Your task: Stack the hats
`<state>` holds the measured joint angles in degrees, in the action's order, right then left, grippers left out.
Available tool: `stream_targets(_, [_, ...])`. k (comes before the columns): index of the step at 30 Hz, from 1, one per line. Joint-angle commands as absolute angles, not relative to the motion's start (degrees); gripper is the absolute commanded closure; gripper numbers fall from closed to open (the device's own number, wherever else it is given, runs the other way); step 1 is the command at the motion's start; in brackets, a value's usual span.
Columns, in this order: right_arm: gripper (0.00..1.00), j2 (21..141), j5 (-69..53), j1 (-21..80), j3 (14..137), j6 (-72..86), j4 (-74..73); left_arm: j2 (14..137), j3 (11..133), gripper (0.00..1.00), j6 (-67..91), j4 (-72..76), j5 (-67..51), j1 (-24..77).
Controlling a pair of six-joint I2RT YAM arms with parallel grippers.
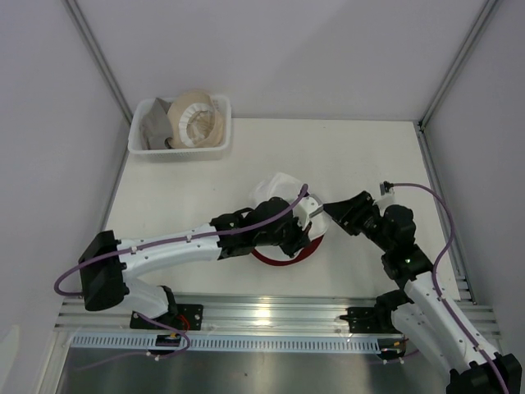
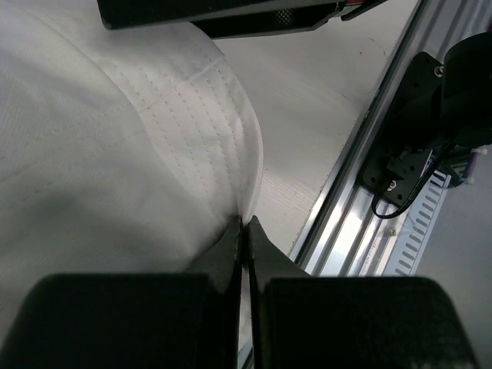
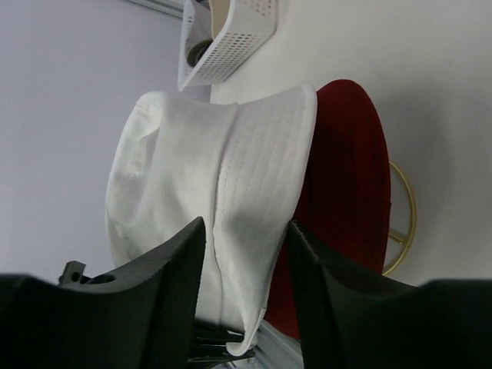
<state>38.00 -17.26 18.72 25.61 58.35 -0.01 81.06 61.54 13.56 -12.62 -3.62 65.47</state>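
Observation:
The white hat [image 1: 277, 191] hangs above the dark red hat [image 1: 283, 256], which sits raised on a stand. My left gripper [image 1: 302, 223] is shut on the white hat's brim edge; in the left wrist view its fingertips [image 2: 244, 224] pinch the stitched brim of the white hat [image 2: 115, 154]. My right gripper [image 1: 326, 210] is open at the hat's right side. In the right wrist view the right gripper [image 3: 246, 234] straddles the white hat's brim [image 3: 254, 177], with the red hat [image 3: 346, 192] behind. The beige hat [image 1: 197, 119] and grey hat [image 1: 154, 127] lie in the basket.
The white mesh basket [image 1: 217, 144] stands at the table's far left corner and shows in the right wrist view [image 3: 238, 38]. A thin yellow ring [image 3: 406, 223] lies on the table under the red hat. The metal rail [image 2: 361, 215] runs along the near edge.

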Motion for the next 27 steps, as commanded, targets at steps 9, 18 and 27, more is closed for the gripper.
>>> stream_targets(9, [1.0, 40.25, -16.09, 19.95, 26.81, 57.49, 1.32, 80.08, 63.81, 0.78, 14.85, -10.46, -4.13, 65.83])
stream_targets(18, [1.0, 40.43, -11.16, 20.04, 24.44, 49.13, -1.85, 71.9, 66.79, 0.38, 16.7, -14.5, -0.36, 65.92])
stream_targets(27, [1.0, 43.16, -11.69, 21.18, 20.92, 45.71, 4.57, 59.43, 64.96, 0.06, 30.82, -20.92, 17.49, 56.99])
